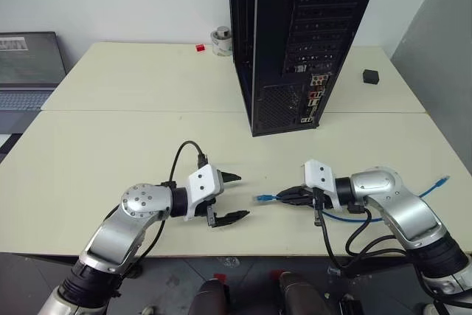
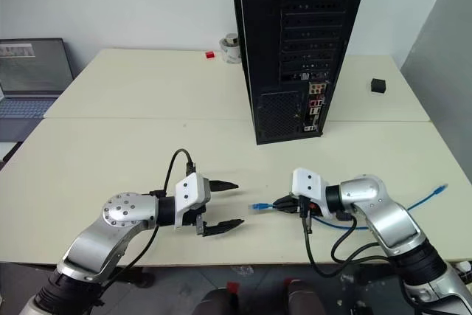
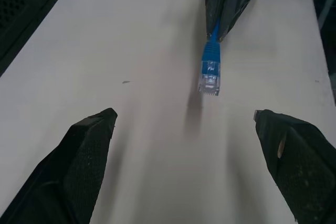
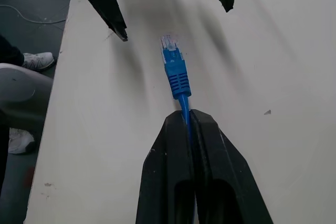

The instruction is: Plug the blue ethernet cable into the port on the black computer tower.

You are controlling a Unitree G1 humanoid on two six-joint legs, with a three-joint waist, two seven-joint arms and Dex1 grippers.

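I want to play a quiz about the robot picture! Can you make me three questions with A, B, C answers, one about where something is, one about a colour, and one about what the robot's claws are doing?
1. Where does the small black cube sit?
A. On the pale table, to the right of the tall black metal computer tower
B. On top of the tower
C. Between the two grippers

2. What colour is the thin cable with the clear plastic plug?
A. Red
B. Bright blue
C. Yellow

3. What are the two-fingered black grippers doing?
A. Both open
B. Both shut on the cable
C. Right gripper shut on the cable, left gripper open

Answers:
1 A: the cube rests on the table past the tower's right side.
2 B: cord and plug boot are blue.
3 C: the right fingers pinch the cord behind the plug, and the left fingers stand apart, holding nothing.
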